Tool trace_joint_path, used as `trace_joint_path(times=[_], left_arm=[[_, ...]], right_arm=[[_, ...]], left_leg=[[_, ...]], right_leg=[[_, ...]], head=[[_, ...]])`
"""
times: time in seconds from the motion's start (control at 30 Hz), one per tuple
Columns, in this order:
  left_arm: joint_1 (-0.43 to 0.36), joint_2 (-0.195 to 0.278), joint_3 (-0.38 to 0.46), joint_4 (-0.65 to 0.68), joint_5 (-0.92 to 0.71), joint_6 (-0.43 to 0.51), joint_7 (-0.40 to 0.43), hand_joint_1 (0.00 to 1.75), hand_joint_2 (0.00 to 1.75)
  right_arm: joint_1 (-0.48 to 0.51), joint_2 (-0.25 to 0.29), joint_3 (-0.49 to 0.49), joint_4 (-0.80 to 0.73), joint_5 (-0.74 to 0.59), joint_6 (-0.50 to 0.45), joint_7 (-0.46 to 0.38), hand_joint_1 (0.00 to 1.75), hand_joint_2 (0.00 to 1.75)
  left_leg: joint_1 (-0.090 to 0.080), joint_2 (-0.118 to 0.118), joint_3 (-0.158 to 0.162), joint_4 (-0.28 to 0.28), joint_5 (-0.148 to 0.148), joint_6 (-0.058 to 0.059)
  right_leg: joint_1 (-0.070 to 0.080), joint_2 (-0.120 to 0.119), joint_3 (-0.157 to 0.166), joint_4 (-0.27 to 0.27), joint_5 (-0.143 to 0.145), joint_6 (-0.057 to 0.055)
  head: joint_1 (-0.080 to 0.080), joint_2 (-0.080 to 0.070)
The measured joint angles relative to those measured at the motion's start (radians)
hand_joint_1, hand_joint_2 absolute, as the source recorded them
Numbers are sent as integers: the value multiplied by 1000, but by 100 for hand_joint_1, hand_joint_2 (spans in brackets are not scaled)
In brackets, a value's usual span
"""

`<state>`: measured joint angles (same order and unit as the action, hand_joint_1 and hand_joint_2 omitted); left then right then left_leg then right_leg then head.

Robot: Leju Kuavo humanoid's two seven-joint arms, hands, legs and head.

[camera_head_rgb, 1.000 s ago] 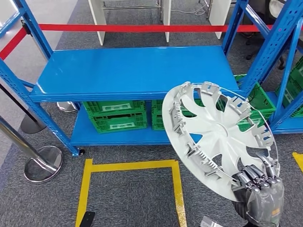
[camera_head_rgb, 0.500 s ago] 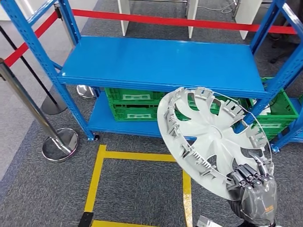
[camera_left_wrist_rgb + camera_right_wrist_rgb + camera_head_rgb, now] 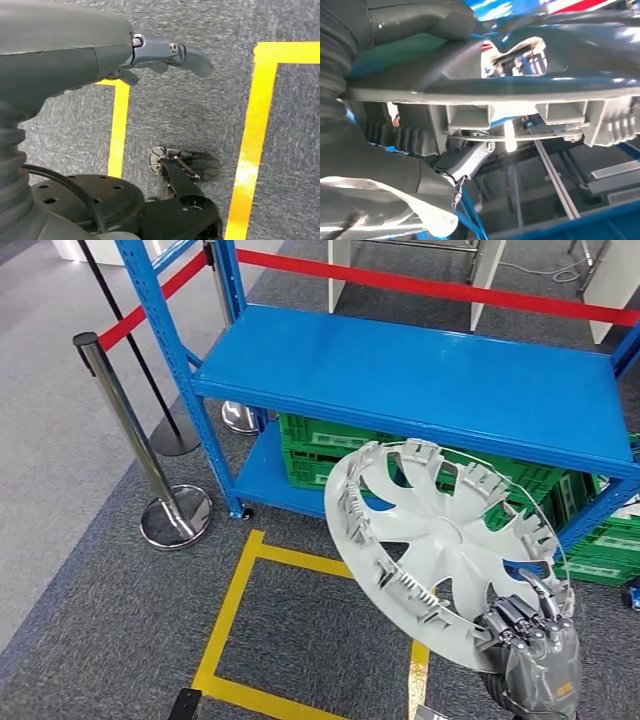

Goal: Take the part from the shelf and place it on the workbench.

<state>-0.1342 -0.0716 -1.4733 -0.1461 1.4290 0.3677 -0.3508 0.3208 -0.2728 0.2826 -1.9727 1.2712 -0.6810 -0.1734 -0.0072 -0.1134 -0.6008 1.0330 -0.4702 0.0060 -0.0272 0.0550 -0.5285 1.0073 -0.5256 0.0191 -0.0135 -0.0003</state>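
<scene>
At about four o'clock in the head view, the right hand (image 3: 537,650) is gripping the wheel cover (image 3: 441,540) by its lower rim, its fingers (image 3: 521,618) clenched over the edge, and is holding the cover tilted in the air in front of the blue shelf (image 3: 423,380). The left hand (image 3: 166,52) is hanging over the grey carpet with its fingers released and nothing in them. The cover is already off the shelf, so the picking half of the task looks done. Green crates (image 3: 317,445) are sitting on the lower shelf at twelve o'clock from the cover, and a yellow floor marking (image 3: 234,600) is lying at nine o'clock. No worktop is in sight, so carrying the cover there and setting it down is probably still ahead.
</scene>
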Motion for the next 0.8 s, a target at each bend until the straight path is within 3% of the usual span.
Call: trace_joint_path(times=[0.03, 0.1, 0.17, 0.2, 0.27, 0.33, 0.4, 0.47, 0.53, 0.6, 0.67, 0.7, 0.73, 0.77, 0.8], left_arm=[[0, 0, 0, 0, 0, -1, -6, 0, 175], [-2, -1, 0, 0, 0, -2, -13, 0, 175], [-3, -1, 0, 0, 0, -4, -15, 0, 175], [-2, -1, 0, 0, 0, -4, -16, 0, 175], [-1, -1, 0, 0, 0, -5, -16, 0, 175], [-3, 0, 0, 0, 0, -5, -16, 0, 175], [-4, 0, 0, 0, 0, -5, -17, 0, 175], [-2, 0, 0, 0, 1, -5, -17, 0, 175], [-1, 0, 0, 0, 1, -5, -18, 0, 175], [-4, -1, 0, 0, 1, -6, -18, 0, 175], [-5, -2, 0, 0, 1, -8, -18, 0, 175], [-4, -3, 0, 0, 1, -9, -18, 0, 175], [-4, -3, 0, 0, 1, -10, -18, 0, 175], [-4, -3, 0, 0, 1, -11, -18, 0, 175], [-5, -4, 0, 0, 0, -13, -18, 0, 175]], right_arm=[[3, 0, 1, 0, 3, 0, 3, 175, 175], [10, 0, 2, -1, 6, 0, 6, 175, 175], [13, 0, 3, -2, 8, 0, 7, 175, 175], [14, 0, 3, -2, 8, 0, 7, 175, 175], [14, 0, 5, -2, 8, 0, 7, 175, 175], [15, 0, 7, -2, 8, 0, 7, 175, 175], [14, 0, 7, -3, 9, 0, 8, 175, 175], [13, 0, 9, -3, 12, 0, 12, 175, 175], [13, -2, 11, -5, 15, 0, 17, 175, 175], [14, -6, 14, -6, 17, 0, 20, 175, 175], [16, -9, 16, -6, 20, 0, 20, 175, 175], [17, -10, 18, -6, 21, 0, 20, 175, 175], [18, -11, 20, -6, 22, 0, 20, 175, 175], [19, -13, 21, -6, 23, 0, 20, 175, 175], [18, -15, 22, -5, 24, 0, 20, 175, 175]], left_leg=[[-1, 24, -14, 31, -21, -6], [2, 81, -65, 148, -87, -17], [9, 102, -107, 254, -127, -25], [11, 105, -106, 261, -121, -27], [13, 121, -49, 160, -62, -25], [5, 164, 21, 26, -18, -15], [-4, 183, 39, -22, -13, -5], [-3, 161, 34, -27, -7, 6], [1, 139, 36, -39, 3, 20], [3, 117, 35, -44, 9, 30], [1, 92, 32, -43, 10, 32], [1, 78, 32, -42, 11, 33], [1, 64, 33, -41, 11, 33], [1, 50, 33, -38, 10, 31], [2, 37, 32, -34, 8, 29]], right_leg=[[-2, -17, 1, -3, 3, -6], [-1, -50, 0, -5, 4, -11], [0, -81, -2, -4, 4, -12], [0, -95, -2, -4, 4, -12], [0, -121, 0, -4, 3, -10], [3, -143, 2, -3, 0, -5], [7, -163, 3, -3, -1, 4], [6, -180, 3, -6, -4, 16], [3, -148, -9, 21, -31, 25], [1, -87, -58, 130, -92, 26], [2, -60, -119, 255, -137, 26], [3, -57, -133, 277, -134, 26], [2, -55, -128, 259, -110, 27], [0, -48, -106, 206, -72, 27], [-3, -26, -76, 139, -37, 28]], head=[[-4, 0], [-11, 0], [-12, 0], [-12, 0], [-12, 0], [-12, 0], [-11, 0], [-11, 0], [-8, 0], [-3, 0], [-1, 0], [-1, 0], [-1, 0], [-1, 0], [0, 0]])
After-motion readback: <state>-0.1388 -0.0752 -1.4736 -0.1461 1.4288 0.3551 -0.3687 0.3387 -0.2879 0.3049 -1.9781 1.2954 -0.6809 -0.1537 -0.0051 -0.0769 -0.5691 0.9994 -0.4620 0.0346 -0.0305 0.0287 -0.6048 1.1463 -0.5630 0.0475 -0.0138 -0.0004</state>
